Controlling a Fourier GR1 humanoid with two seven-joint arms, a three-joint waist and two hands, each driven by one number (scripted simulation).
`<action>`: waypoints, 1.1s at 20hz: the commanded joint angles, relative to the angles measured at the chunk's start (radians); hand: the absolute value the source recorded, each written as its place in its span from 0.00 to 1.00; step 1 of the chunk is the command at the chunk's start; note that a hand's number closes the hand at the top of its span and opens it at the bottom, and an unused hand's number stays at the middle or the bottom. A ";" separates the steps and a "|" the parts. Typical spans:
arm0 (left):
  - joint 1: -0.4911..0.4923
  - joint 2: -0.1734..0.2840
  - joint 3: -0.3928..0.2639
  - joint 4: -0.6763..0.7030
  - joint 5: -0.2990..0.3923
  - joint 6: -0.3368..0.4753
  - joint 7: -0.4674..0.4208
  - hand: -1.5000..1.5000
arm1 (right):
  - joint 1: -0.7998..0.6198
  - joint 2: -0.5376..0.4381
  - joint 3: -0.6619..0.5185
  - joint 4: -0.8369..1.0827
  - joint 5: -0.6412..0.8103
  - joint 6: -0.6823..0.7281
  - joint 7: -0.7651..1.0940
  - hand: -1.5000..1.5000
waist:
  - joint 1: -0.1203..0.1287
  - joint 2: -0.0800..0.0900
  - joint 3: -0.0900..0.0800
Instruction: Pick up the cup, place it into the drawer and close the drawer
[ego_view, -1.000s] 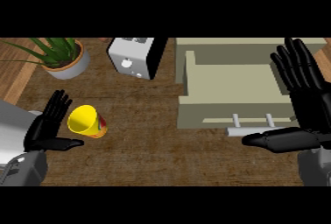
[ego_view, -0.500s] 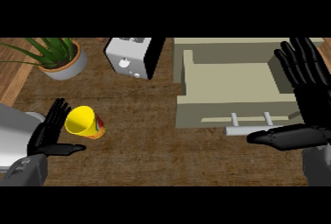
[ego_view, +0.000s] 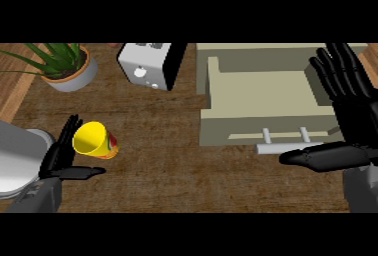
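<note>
Yellow cup (ego_view: 94, 141) stands upright on the worktop (ego_view: 170, 175) at 9 o'clock, apparently touching the unclenched left hand (ego_view: 65, 161). Right hand (ego_view: 341, 120) released beside the open drawer (ego_view: 260, 102).

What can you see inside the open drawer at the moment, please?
The open drawer shows only its bare beige floor and walls; no cup lies in it. The right hand covers its right edge, so that strip cannot be checked. The yellow cup is on the counter beside the left hand.
</note>
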 joint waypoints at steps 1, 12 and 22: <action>-0.022 0.010 -0.006 0.022 -0.014 -0.065 -0.080 0.00 | 0.014 0.005 -0.006 -0.011 -0.014 0.008 -0.017 0.00 | -0.004 0.001 0.000; -0.023 -0.023 -0.011 0.032 -0.018 -0.160 -0.116 0.00 | 0.023 0.025 0.025 -0.053 0.017 -0.019 0.013 0.00 | -0.006 0.001 -0.001; -0.026 -0.075 -0.003 -0.056 -0.030 0.084 -0.257 1.00 | -0.009 -0.005 0.005 -0.001 0.009 0.006 0.013 0.00 | -0.002 0.003 -0.001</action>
